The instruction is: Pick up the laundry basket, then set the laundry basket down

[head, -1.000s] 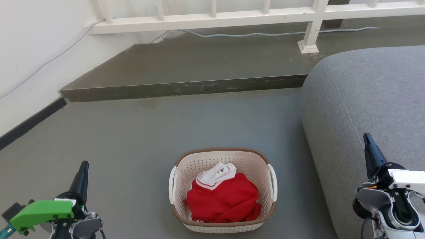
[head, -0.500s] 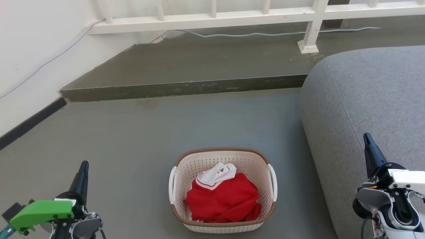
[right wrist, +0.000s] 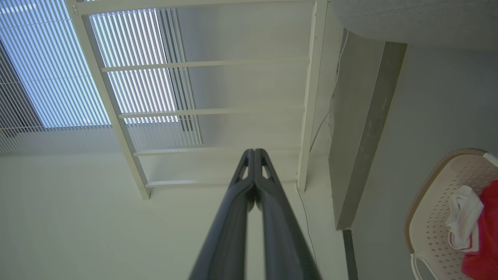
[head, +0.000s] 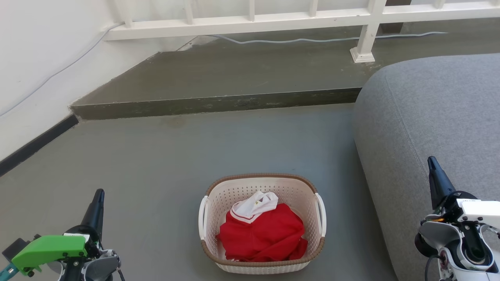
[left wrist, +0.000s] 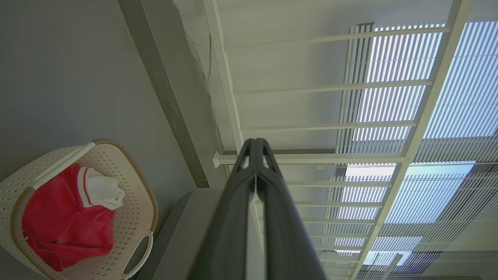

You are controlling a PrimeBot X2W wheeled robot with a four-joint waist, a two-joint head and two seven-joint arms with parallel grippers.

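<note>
Nothing had moved since the earlier frames: the laundry basket (head: 289, 193) stayed on the grey floor (head: 156, 164) at six o'clock in the head view, and both arms kept their places. The left gripper (head: 99, 193) sat at about eight o'clock and the right gripper (head: 431, 160) at about four, each well apart from the basket. The wrist views added what the head view could not. In them the left gripper (left wrist: 256, 142) and the right gripper (right wrist: 255, 151) each had their two long dark fingers pressed together, clenched on nothing. Slatted window blinds (left wrist: 389, 70) also showed behind the white railing (head: 250, 23). The basket's perforated wall appeared at eight o'clock in the left wrist view (left wrist: 134, 210) and at four o'clock in the right (right wrist: 435, 202). It was a cream, rounded-rectangular plastic basket with a brown woven-look rim and white side handles. A crumpled red garment (head: 265, 234) with a white collar (head: 256, 205) lay inside it. A soft, rounded grey fabric sofa (head: 429, 128) stood at three o'clock from it, and a raised concrete step (head: 218, 103) ran across at twelve.
</note>
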